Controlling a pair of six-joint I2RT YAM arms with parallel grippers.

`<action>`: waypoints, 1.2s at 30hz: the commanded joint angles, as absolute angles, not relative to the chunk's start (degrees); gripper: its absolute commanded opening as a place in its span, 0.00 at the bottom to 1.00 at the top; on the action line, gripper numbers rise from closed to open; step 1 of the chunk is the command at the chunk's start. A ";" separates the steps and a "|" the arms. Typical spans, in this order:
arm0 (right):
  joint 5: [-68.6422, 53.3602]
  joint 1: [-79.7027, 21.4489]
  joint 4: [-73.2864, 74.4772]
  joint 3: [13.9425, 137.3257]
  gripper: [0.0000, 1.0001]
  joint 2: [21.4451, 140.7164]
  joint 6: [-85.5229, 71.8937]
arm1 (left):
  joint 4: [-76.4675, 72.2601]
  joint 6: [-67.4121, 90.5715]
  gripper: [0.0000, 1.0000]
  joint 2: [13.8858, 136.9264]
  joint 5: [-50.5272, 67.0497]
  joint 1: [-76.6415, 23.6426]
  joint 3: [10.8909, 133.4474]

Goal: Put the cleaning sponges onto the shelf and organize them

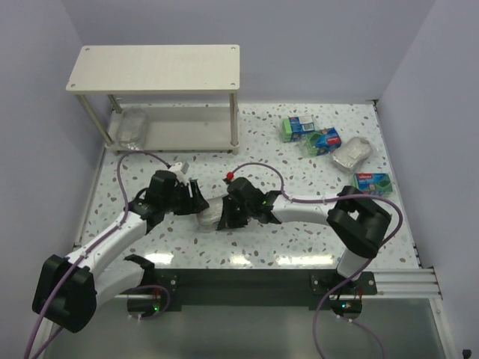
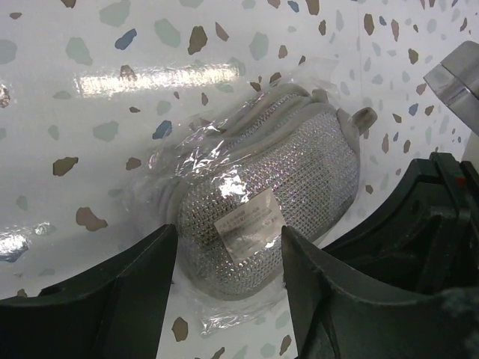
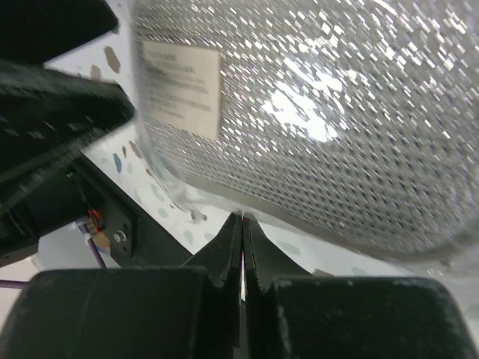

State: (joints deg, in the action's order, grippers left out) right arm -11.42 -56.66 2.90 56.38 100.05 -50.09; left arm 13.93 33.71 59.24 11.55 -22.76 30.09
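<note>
A silvery-grey scourer (image 1: 209,217) in clear wrap is held up off the table between my two grippers. My left gripper (image 1: 192,199) is open, and its fingers (image 2: 142,280) stand either side of the scourer's near end (image 2: 258,187). My right gripper (image 1: 229,213) is shut, its tips (image 3: 242,218) pinching the edge of the scourer's wrap (image 3: 314,112). The shelf (image 1: 153,67) stands at the back left with one scourer (image 1: 131,128) on its lower board. Three green packs (image 1: 299,127) (image 1: 323,140) (image 1: 372,182) and a third scourer (image 1: 352,153) lie at the right.
Grey walls close in the table at the left, back and right. Purple cables (image 1: 254,168) loop over the table above the arms. The shelf's top board carries nothing.
</note>
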 commanded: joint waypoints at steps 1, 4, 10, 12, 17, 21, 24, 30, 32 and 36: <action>-9.58 -56.51 4.39 53.97 0.00 95.89 -49.04 | 14.85 29.54 0.63 58.89 10.99 -21.62 30.94; -9.67 -56.51 4.83 52.48 0.00 94.40 -48.61 | 16.69 27.07 0.64 58.89 12.30 -18.82 31.46; -8.88 -56.51 6.24 50.98 0.00 92.46 -47.90 | 18.20 28.47 0.65 58.53 14.32 -16.70 30.85; -8.62 -56.51 6.68 50.89 0.00 92.20 -47.64 | 14.53 30.31 0.65 59.50 18.69 -16.52 28.32; -8.35 -56.43 7.03 50.80 0.00 91.41 -47.55 | 2.39 34.71 0.62 61.52 27.59 -16.52 21.37; -8.17 -56.51 7.56 50.71 0.00 90.88 -47.46 | -3.07 34.54 0.59 65.46 27.95 -16.44 18.11; -8.17 -56.43 7.91 50.63 0.00 89.66 -47.46 | -6.41 35.50 0.48 67.23 27.86 -16.26 16.96; -8.26 -56.51 11.24 51.59 0.00 84.56 -46.85 | -5.72 35.95 0.06 66.36 26.29 -16.00 18.98; -7.65 -56.43 13.09 52.12 0.00 81.13 -46.58 | -3.18 35.16 0.00 66.01 25.84 -14.68 20.38; -6.33 -55.11 19.31 53.43 0.00 74.63 -46.14 | -0.71 34.63 0.00 64.52 26.19 -10.55 21.62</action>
